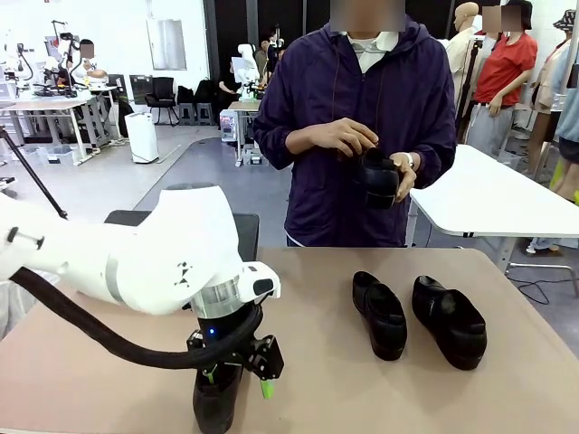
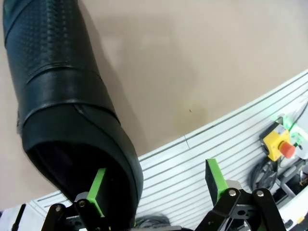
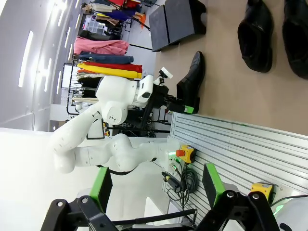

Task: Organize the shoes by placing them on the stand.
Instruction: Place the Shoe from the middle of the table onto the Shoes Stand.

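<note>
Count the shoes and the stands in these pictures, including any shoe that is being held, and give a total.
Shoes: 4
Stand: 1
Total: 5

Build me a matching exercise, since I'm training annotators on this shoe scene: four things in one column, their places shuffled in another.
1 stand
2 pair of shoes
3 shoe nearest the robot
4 shoe farthest from the robot

A under the open left gripper
B in the person's hands
C at the far left edge of the table
D side by side, right half of the table

Pairs: 1-C, 2-D, 3-A, 4-B
</note>
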Tool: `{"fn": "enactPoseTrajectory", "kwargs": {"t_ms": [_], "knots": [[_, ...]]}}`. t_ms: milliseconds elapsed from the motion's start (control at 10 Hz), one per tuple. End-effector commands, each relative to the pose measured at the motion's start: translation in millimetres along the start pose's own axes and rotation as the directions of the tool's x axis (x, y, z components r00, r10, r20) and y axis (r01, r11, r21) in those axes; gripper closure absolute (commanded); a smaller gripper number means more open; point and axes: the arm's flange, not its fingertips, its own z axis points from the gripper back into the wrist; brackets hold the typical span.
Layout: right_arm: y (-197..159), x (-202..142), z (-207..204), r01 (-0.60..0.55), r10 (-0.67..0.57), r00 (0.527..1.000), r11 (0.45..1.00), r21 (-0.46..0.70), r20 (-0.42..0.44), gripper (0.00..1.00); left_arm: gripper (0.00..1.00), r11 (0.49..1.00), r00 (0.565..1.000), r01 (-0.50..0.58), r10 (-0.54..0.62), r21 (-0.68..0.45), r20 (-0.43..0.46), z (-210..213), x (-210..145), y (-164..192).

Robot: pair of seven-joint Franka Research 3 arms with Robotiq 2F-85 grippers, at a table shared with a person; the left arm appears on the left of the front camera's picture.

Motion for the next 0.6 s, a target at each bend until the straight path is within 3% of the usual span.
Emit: {"fn": "enactPoseTrajectory", "kwargs": {"t_ms": [0, 100, 200, 300, 500], "knots": [[3.3, 2.6, 1.6, -0.026, 0.026, 1.0, 0.999, 0.024, 0.005, 0.0, 0.0, 1.0, 0.999, 0.018, -0.019, 0.017, 0.035, -12.4, 6.5, -1.4], [3.3, 2.6, 1.6, -0.026, 0.026, 1.0, 0.999, 0.024, 0.005, 0.0, 0.0, 0.999, 0.998, 0.028, -0.029, 0.026, 0.052, -14.3, 7.5, -3.5], [3.3, 2.6, 1.6, -0.026, 0.026, 1.0, 0.999, 0.024, 0.005, 0.0, 0.59, 0.998, 0.998, 0.034, -0.036, 0.052, 0.045, -14.4, 7.3, -3.3], [3.3, 2.6, 1.6, -0.026, 0.026, 1.0, 0.999, 0.024, 0.005, 0.0, 1.0, 0.997, 0.998, 0.017, -0.021, 0.069, 0.052, -12.6, 7.7, -2.6], [3.3, 2.6, 1.6, -0.026, 0.026, 1.0, 0.999, 0.024, 0.005, 0.0, 1.0, 0.995, 0.998, 0.0, -0.007, 0.102, 0.07, -13.8, 7.6, -0.9]]}}
